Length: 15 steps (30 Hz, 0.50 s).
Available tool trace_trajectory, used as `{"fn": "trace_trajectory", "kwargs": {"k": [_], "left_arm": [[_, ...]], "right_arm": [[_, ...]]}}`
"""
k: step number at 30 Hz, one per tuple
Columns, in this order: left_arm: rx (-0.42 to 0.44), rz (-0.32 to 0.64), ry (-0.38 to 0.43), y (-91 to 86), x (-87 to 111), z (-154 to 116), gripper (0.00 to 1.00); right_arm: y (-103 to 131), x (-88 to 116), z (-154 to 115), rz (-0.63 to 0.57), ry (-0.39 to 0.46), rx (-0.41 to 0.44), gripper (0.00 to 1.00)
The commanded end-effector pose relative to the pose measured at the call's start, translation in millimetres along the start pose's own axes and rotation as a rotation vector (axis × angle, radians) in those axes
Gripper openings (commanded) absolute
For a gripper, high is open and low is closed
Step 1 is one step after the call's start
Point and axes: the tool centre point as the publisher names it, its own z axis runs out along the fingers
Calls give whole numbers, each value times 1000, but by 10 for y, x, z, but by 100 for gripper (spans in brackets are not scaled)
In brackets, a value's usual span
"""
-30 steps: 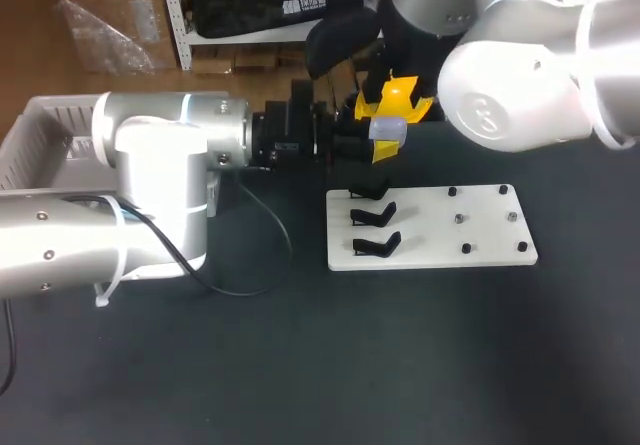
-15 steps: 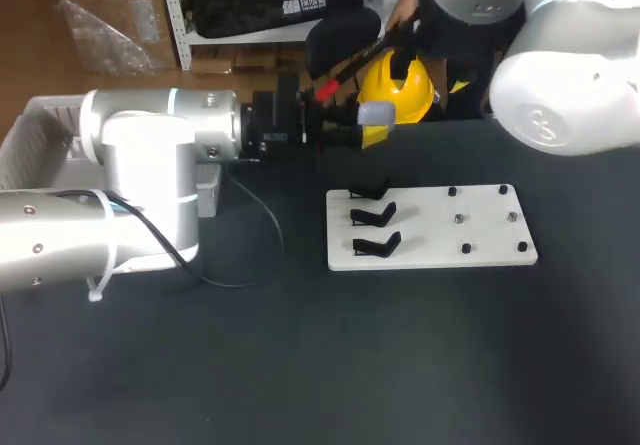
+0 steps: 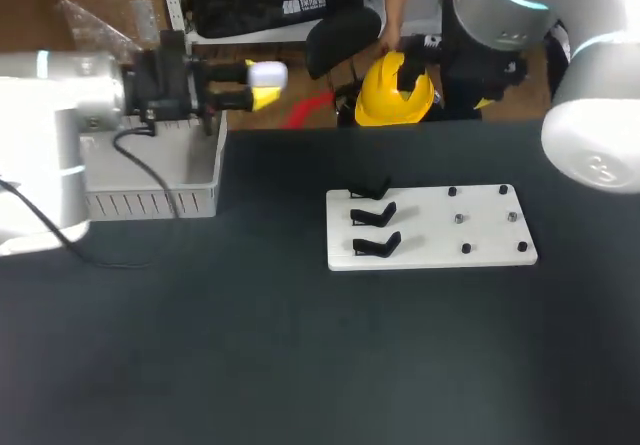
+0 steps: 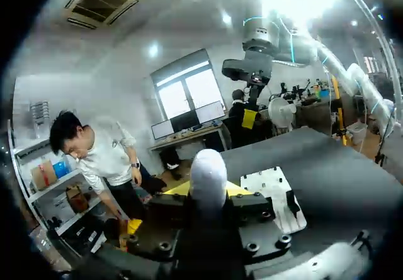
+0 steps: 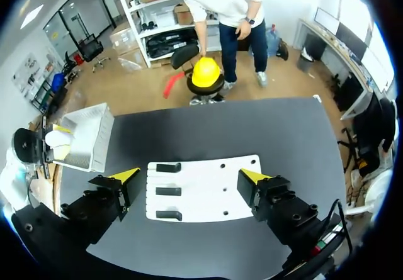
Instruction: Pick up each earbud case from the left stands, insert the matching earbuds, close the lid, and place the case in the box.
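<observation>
Earbud case (image 3: pixel 266 72) is clamped from both sides between the yellow tips of the left gripper (image 3: pixel 258 82) and held up in the air close to the white box (image 3: pixel 150 203). Whether it's squarely over the opening can't be told. In the head view it's placed just past the box's wall, while in the right wrist view it's placed at the other side. In the left wrist view the rounded end is seen poking out past the fingers, with the grip taken lower on the body.

Right gripper (image 5: pixel 189 175) is spread wide with nothing in it, parked high above the white board (image 3: pixel 490 233). All three black stands (image 3: pixel 377 213) on it are bare.

Handling-wise, the case is probably light, hard, glossy plastic, rounded all over, so pretty slippery. It could get squirted out if pinched near the curved end. It's best taken across the broader sides at mid-body. No lid seam can be made out, so "shut" is only assumed. It should be let go low over the box rather than dropped from up there.
</observation>
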Motion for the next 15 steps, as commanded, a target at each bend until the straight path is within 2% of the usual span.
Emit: {"fn": "trace_trajectory", "kwargs": {"k": [1,4,6,9,14,15], "left_arm": [[-111,-2,22,43,159,-858,0],[-119,-18,51,136,333,-1017,0],[-131,0,29,182,449,-1101,0],[-152,-20,90,261,718,-1184,0],[-188,-52,109,348,1126,-1269,0],[-198,-78,134,360,1222,-1279,0]], "right_arm": [[-23,107,-18,9,-96,-10,100],[-15,152,-43,17,-114,-13,100],[-16,184,-59,24,-123,-12,100],[-29,238,-61,39,-130,-15,100],[-51,328,-48,68,-137,-5,100],[-52,345,-48,76,-135,0,100]]}}
